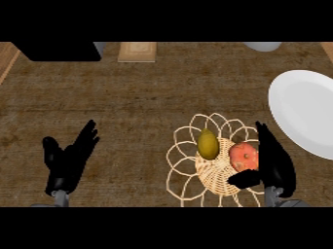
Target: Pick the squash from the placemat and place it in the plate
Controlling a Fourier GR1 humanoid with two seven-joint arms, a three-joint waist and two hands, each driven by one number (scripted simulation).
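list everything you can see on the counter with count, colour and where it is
placemat: one, pale woven wicker with looped edge, lower centre-right of the counter
squash: one, yellow-green, on the placemat's upper left part
round fruit: one, orange-red, on the placemat to the right of the squash, next to the right hand
plate: one, white, right side of the counter, cut by the view's edge
black block: one, black, top left
tan board: one, light tan, top centre-left
grey object: one, pale grey, top right, mostly cut off
counter: one, brown
left robot hand: one, black, lower left, open, resting
right robot hand: one, black, at the placemat's right edge, fingers straight, holding nothing
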